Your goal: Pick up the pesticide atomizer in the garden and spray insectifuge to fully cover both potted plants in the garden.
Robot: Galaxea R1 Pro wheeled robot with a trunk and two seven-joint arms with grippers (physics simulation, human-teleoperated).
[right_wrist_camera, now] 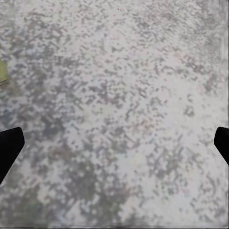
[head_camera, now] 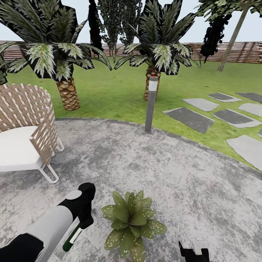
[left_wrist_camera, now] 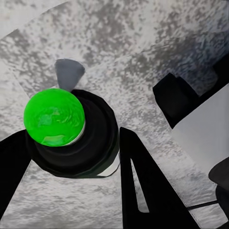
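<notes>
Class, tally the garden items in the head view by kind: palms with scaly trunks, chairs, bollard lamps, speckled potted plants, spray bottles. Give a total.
Palms: 2
Chair: 1
Bollard lamp: 1
Potted plant: 1
Spray bottle: 1
Total: 6

Dark green atomizer (head_camera: pixel 72 238) with white band; pale-speckled green plant (head_camera: pixel 131 222); mottled grey patio (head_camera: pixel 174 171); green lawn (head_camera: pixel 109 91); brown slatted fence (head_camera: pixel 240 51); white-seated woven tan chair (head_camera: pixel 25 127).

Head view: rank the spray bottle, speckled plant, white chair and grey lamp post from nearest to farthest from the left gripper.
1. Spray bottle, held in the left gripper.
2. Speckled plant, just beside it.
3. White chair, behind on the left.
4. Grey lamp post, at the patio's far edge.
</notes>
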